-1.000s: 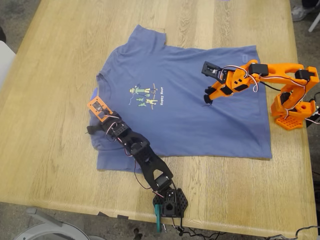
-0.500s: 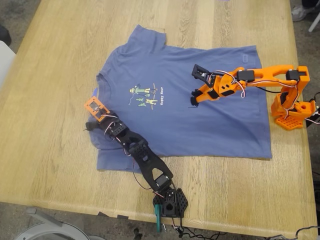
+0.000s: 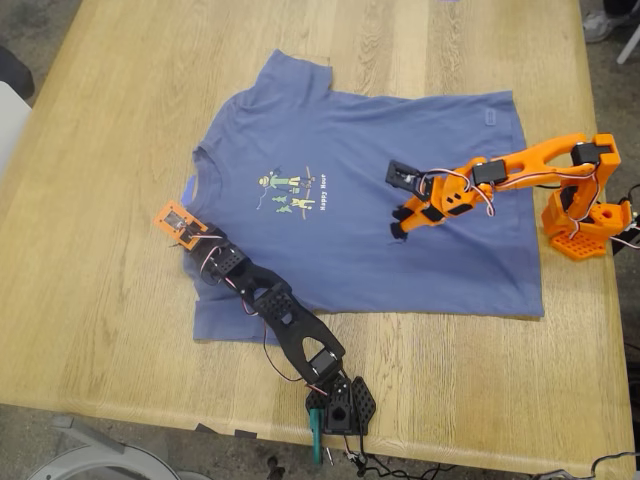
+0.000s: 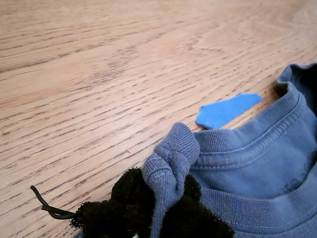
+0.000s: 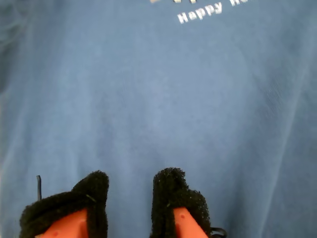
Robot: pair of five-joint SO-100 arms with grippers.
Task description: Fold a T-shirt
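Here the slate-blue short-sleeved cotton T-shirt (image 3: 370,200) lies spread flat on the light wooden plank table (image 3: 100,260), chest side up, collar toward the exterior view's left and hem toward its right, with a small green-yellow cartoon print (image 3: 285,192) and white text (image 5: 208,9) reading "Happy" on the chest. My first gripper (image 4: 158,208), on the black arm (image 3: 285,320) with an orange wrist piece, sits at the collar edge; the first wrist view shows a bunched fold of the ribbed collar (image 4: 171,153) pinched between its black fuzzy pads (image 4: 129,191), jaws clamped on the fabric. Just beside the collar, on bare wood, lies a small flat blue tape scrap (image 4: 225,110); it looks to touch the collar rim, can't be sure. My second gripper (image 5: 130,198), on the orange arm (image 3: 520,165), is over the shirt's midsection, near the text; its two black-padded fingertips (image 5: 173,196) stand apart with blue cloth visible between them, gripping nothing. Contact with the shirt cannot be told. The orange arm's base (image 3: 585,225) stands on the table at the exterior view's right, just off the hem; the black arm's base (image 3: 340,405) is near the table's near edge.
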